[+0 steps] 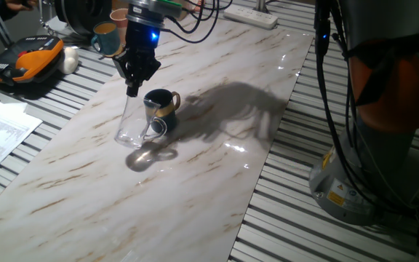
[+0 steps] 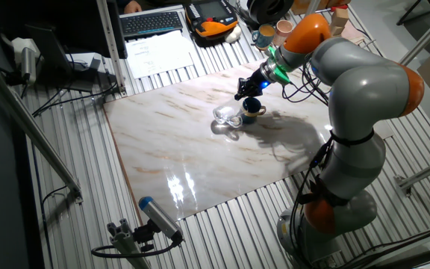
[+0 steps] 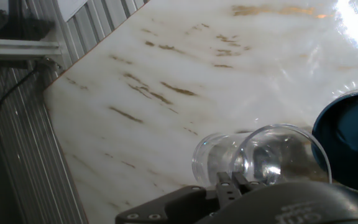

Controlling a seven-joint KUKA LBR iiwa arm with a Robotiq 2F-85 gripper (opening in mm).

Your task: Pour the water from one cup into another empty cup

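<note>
The black two-finger gripper (image 1: 132, 89) hangs over the white, brown-veined marble tabletop (image 1: 195, 182), its fingertips pressed together on the rim of the transparent colourless glass mug (image 1: 134, 124) — in the hand view the two fingertips (image 3: 230, 184) sit side by side at the near edge of the mug's mouth. The glass mug hangs above the tabletop, its clear loop handle turned toward the dark navy-blue mug with a yellow-tan handle (image 1: 161, 107), which sits just beside it, close enough that the two seem to touch, though that cannot be told for sure. In the hand view the glass mug (image 3: 260, 158) shows its round mouth and base ring, with the dark mug's (image 3: 350, 140) deep blue interior at the right edge; water inside the glass is too faint to make out. From the other fixed view the gripper (image 2: 243, 93) reaches in from the grey and orange arm (image 2: 349, 75) — the glass mug (image 2: 226, 114) to the left, the dark mug (image 2: 251, 109) to the right. A teal mug with an orange inside (image 1: 106, 37) stands well apart at the table's far end.
</note>
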